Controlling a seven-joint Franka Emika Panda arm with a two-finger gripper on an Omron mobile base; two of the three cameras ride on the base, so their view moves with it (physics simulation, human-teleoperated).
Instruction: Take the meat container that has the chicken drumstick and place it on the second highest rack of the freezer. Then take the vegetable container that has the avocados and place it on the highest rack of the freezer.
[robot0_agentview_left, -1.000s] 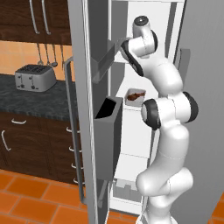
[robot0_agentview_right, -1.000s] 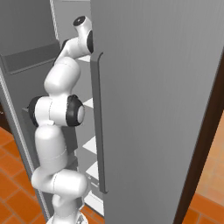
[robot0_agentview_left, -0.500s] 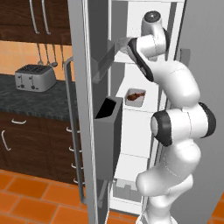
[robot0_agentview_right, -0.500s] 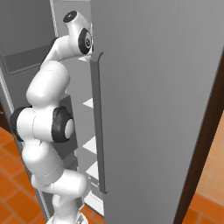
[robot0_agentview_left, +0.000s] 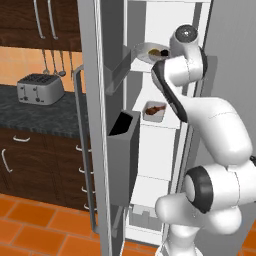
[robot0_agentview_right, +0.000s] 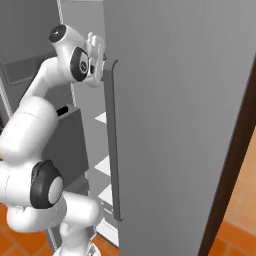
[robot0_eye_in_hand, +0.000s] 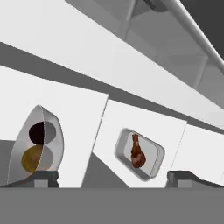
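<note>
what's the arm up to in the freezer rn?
Both containers sit in the open freezer. The bowl with the avocados is on the top rack, and the tray with the drumstick is on the rack below. The gripper is open and empty, up by the top rack and looking down over both containers. Nothing is being held at this point.

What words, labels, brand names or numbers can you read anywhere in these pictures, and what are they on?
None: no readable text shows in any view.
The freezer door and shelves are plain grey and white.
The meat container and the vegetable container carry no label.
The toaster on the counter shows no brand mark.
The open gripper bears no marking either.
</note>
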